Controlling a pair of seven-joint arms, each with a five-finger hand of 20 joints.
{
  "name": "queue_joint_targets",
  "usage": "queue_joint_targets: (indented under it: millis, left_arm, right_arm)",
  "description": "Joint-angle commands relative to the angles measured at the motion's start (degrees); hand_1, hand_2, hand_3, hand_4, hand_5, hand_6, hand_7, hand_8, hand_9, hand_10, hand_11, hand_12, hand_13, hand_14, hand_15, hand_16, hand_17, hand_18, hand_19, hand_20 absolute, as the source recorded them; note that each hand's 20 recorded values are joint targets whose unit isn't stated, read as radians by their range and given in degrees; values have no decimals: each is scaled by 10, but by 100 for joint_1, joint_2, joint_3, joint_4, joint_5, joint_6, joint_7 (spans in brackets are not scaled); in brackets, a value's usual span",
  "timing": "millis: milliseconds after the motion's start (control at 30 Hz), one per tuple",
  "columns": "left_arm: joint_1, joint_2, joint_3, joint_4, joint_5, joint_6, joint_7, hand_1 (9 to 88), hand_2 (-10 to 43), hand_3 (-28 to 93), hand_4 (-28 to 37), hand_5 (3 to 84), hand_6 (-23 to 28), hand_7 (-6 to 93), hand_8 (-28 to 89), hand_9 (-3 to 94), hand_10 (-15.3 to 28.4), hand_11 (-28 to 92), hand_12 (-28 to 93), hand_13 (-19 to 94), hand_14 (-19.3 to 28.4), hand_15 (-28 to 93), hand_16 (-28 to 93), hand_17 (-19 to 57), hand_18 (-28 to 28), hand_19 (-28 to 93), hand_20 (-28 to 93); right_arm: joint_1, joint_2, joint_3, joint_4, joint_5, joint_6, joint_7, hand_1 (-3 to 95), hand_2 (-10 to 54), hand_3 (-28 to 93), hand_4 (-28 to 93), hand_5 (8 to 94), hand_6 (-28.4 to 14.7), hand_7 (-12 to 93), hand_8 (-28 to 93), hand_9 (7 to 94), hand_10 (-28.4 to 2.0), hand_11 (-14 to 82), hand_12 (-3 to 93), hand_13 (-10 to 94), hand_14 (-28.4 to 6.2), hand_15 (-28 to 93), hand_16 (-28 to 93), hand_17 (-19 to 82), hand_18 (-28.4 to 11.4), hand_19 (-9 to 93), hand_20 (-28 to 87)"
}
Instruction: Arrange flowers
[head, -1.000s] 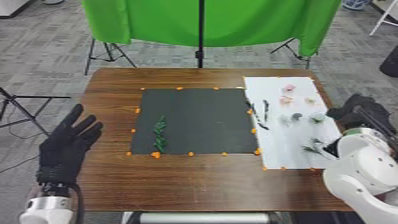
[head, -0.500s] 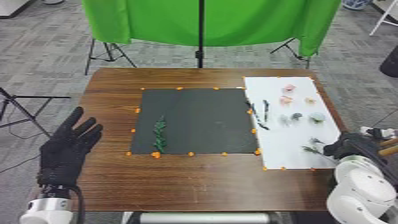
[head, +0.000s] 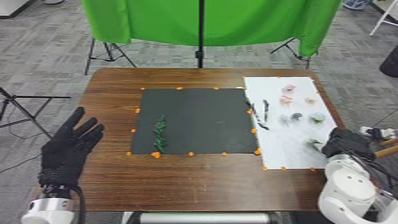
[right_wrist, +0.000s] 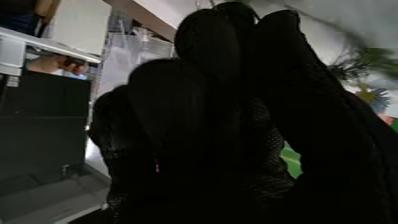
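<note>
Dim, softly blurred wrist view.

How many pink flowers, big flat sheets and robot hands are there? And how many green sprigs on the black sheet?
Pink flowers: 2
Sheets, black sheet and white sheet: 2
Robot hands, left hand and right hand: 2
Green sprig on black: 1
Total: 7
</note>
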Motion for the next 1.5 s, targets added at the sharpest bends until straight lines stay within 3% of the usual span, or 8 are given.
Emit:
queue_joint_targets:
  millis: [33,367,500,767,967,1200,1333,1500]
  left_arm:
    - [74,57,7,25,-39,2,121,238,47,824,-241,330,69,109,-104,307,187,190,80,198,258,383,-85,-119,272,533,0]
    - [335,153,-90,-93,-83,132,313,237,49,822,-240,329,69,109,-104,306,187,188,78,199,259,383,-84,-117,271,534,-3]
    - [372,111,-108,-117,-43,122,236,237,49,822,-239,329,68,108,-104,306,186,189,78,198,259,383,-85,-117,272,535,-3]
    - [444,244,-82,-122,-116,198,323,237,51,819,-235,328,69,107,-105,301,183,187,76,197,253,378,-87,-116,271,534,-4]
    - [451,70,-221,-158,-28,149,87,238,51,818,-230,327,70,106,-103,297,181,187,74,195,248,372,-87,-116,268,531,-3]
    - [314,9,-232,-134,50,59,-104,241,49,817,-227,328,72,101,-100,293,180,187,71,190,244,368,-85,-116,265,526,0]
    - [267,-18,-232,-130,74,45,-166,240,49,818,-230,331,72,106,-100,298,183,193,74,193,252,381,-83,-116,266,527,3]
    - [223,37,-195,-108,58,32,-162,238,50,818,-235,333,71,110,-102,306,186,195,77,200,259,389,-83,-117,272,533,4]
  right_arm:
    - [227,35,-74,-417,-328,496,-38,553,-92,701,-283,866,-21,197,66,872,-106,428,211,816,-84,684,194,528,-182,932,331]
    - [2707,-906,-2097,-799,-33,630,-743,543,-95,725,-283,877,-25,190,83,886,-112,436,208,834,-81,694,201,550,-185,932,396]
    - [3677,-1659,-3147,-425,40,451,-1087,540,-95,727,-283,879,-24,189,87,888,-109,442,209,838,-80,698,203,555,-186,932,411]
    - [4747,-2534,-4540,667,158,99,-1194,519,-95,719,-282,891,-18,207,95,898,-110,469,215,844,-83,717,212,558,-197,932,452]
    - [4849,-2885,-4764,1044,192,-299,-1186,494,-95,719,-277,909,-15,214,99,911,-106,493,219,849,-87,740,220,564,-208,932,502]
    - [4930,-3239,-4864,1384,306,-665,-1009,446,-60,738,-270,937,-8,216,42,936,-110,509,221,866,-89,759,226,580,-221,932,562]
    - [4931,-3360,-4925,1444,305,-760,-965,433,-31,733,-255,937,-4,253,-94,937,-110,535,205,881,-88,761,230,595,-223,932,586]
    - [4841,-3479,-4889,1495,374,-909,-981,423,-9,726,-248,937,3,268,-133,937,-111,554,195,890,-88,763,233,608,-228,932,601]
